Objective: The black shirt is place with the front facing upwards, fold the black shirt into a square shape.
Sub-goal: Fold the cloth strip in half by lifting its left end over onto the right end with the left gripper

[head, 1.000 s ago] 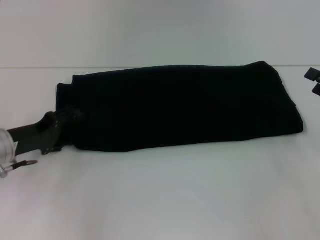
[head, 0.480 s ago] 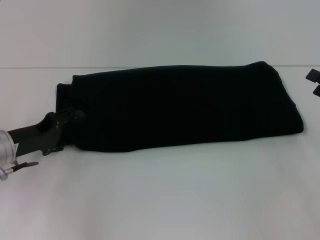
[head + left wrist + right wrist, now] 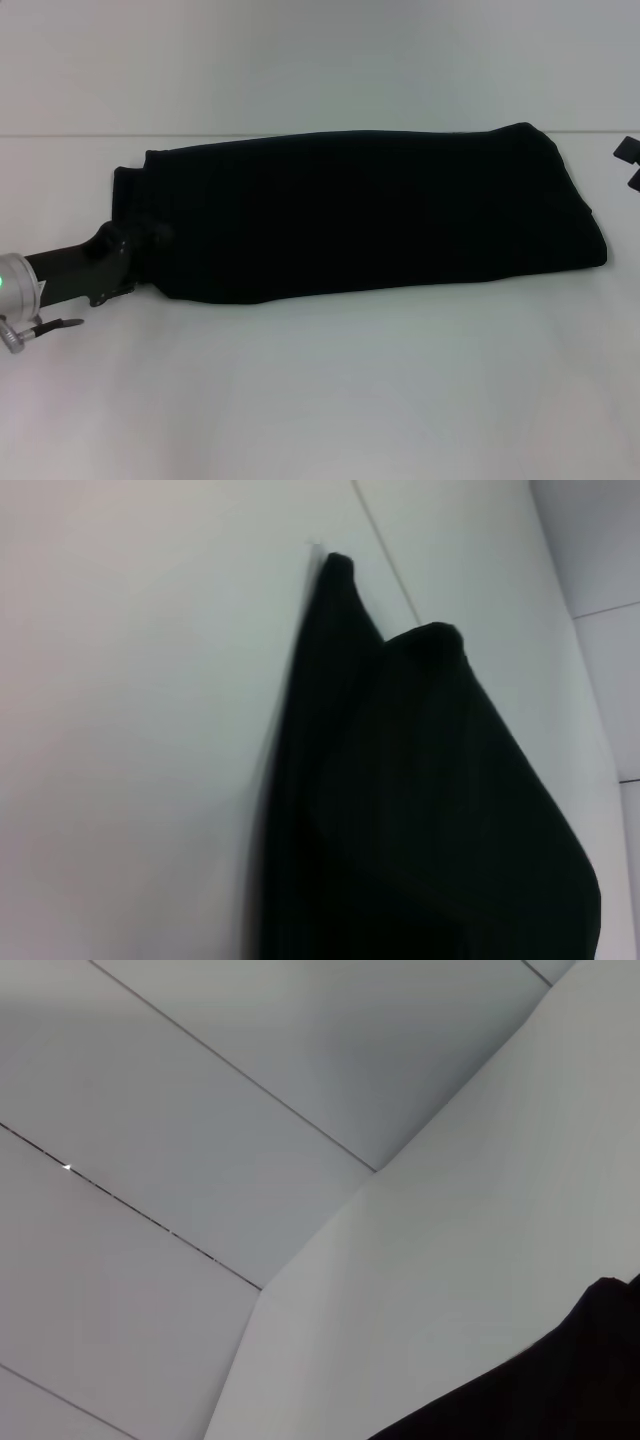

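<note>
Two grippers show, neither with fingers plain enough to tell spread from closed. Left gripper (image 3: pixel 140 243) sits at the black shirt's (image 3: pixel 370 210) left end, its tip against or under the cloth edge, dark against dark. Right gripper (image 3: pixel 628 163) hangs at the far right, apart from the shirt, which lies folded in a long band across the white table (image 3: pixel 320 390).
</note>
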